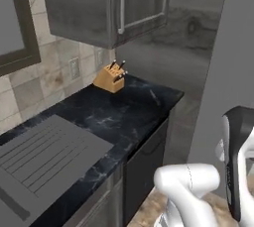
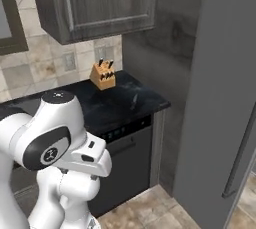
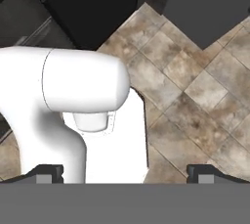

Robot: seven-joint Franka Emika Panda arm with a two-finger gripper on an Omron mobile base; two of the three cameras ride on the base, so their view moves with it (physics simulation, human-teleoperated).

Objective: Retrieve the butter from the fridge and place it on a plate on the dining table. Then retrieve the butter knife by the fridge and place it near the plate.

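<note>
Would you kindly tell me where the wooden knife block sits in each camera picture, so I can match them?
Left base view: knife block at upper centre, at the counter's far end below the cupboard.
Right base view: knife block upper left of centre.
Hand view: not in it.
Shared landmark: the black marble counter.

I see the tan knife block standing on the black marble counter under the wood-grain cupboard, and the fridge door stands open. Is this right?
Yes. The knife block does stand on the black marble counter under the cupboard, and the fridge door is open: the right base view shows its flat grey front with the dark bar handle, swung out into the room.
</note>
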